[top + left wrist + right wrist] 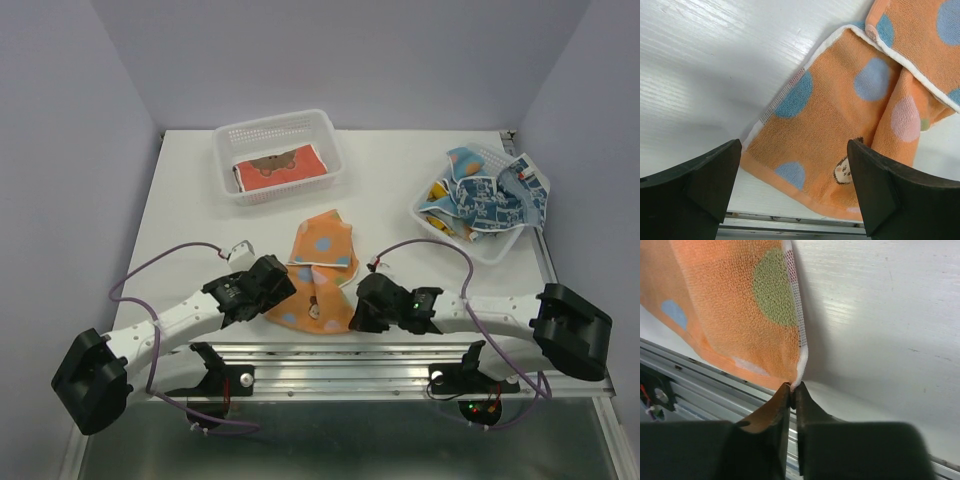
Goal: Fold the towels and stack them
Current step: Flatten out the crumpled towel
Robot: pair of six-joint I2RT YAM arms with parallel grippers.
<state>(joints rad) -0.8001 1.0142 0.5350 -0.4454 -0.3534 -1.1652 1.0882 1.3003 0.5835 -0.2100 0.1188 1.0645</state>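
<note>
An orange towel with coloured dots (322,270) lies crumpled and partly folded on the white table near the front edge. My right gripper (792,386) is shut on the white-edged near right corner of this towel (740,305), right at the table's front rail. In the top view it sits at the towel's right side (362,312). My left gripper (795,146) is open, its fingers straddling the towel's near left corner (840,115) without touching it. In the top view it is at the towel's left edge (280,288).
A white perforated basket (232,140) at the back holds a folded red-orange towel (275,168). Another white basket (490,250) at the right holds several crumpled blue patterned towels (480,195). A metal rail (340,355) runs along the table's front edge.
</note>
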